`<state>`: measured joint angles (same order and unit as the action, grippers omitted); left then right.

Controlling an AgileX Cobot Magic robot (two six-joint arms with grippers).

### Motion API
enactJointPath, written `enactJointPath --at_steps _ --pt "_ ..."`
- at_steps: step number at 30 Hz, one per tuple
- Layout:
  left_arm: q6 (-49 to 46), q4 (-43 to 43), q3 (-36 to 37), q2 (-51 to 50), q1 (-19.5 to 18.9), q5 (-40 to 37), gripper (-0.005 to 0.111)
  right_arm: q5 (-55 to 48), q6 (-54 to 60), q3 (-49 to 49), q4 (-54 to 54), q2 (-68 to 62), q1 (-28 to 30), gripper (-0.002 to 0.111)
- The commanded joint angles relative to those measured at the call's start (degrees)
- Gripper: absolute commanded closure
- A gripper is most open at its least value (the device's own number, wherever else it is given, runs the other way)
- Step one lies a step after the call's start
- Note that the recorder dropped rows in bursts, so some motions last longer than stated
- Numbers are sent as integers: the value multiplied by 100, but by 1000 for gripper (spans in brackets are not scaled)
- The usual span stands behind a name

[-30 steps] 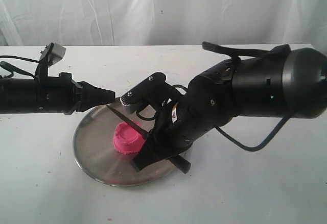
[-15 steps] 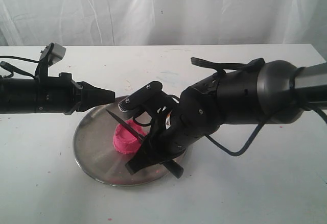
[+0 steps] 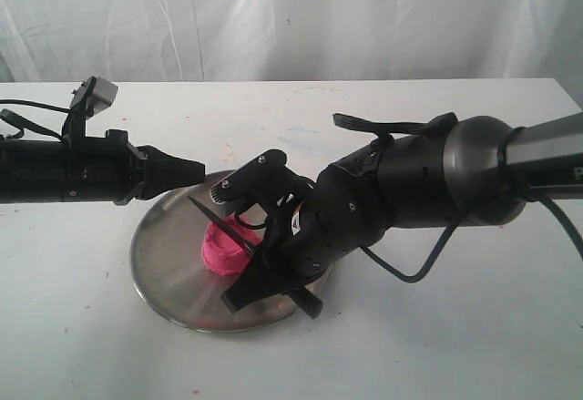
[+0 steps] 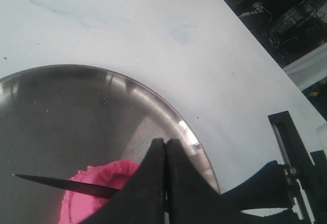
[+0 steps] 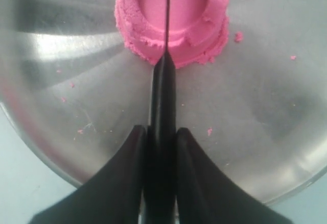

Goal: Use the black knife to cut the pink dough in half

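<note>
The pink dough (image 3: 221, 247) (image 5: 173, 17) (image 4: 97, 188), a round lump with a dented top, sits in one piece on the steel plate (image 3: 164, 254). My right gripper (image 3: 244, 282) (image 5: 161, 132) is shut on the handle of the black knife (image 5: 162, 94) (image 3: 219, 220). The thin blade runs across the middle of the dough's top, its point past the far side (image 4: 30, 178). My left gripper (image 3: 196, 171) (image 4: 166, 142) is shut and empty, hovering over the plate's back rim just behind the dough.
The plate (image 5: 265, 112) lies on a white table (image 3: 437, 327) and carries small pink crumbs (image 5: 237, 36). White curtains hang behind. The bulky right arm (image 3: 410, 190) covers the plate's right side.
The right arm has lowered slightly and shifted left, bringing the knife blade down onto the dough's top. The left arm has stayed still.
</note>
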<state>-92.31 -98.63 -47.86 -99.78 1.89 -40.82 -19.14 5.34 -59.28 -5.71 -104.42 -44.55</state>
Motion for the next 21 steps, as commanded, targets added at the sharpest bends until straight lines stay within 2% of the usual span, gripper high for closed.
enactJointPath --at_steps 1,14,21 --pt "-42 -131 -13 14 12 -73 107 92 44 -9 15 5 -9 108" --pt "-42 -131 -13 14 23 -73 107 104 44 -9 15 -171 -9 108" --pt "-67 -131 -23 -360 217 109 107 115 5 -9 15 -183 -9 108"
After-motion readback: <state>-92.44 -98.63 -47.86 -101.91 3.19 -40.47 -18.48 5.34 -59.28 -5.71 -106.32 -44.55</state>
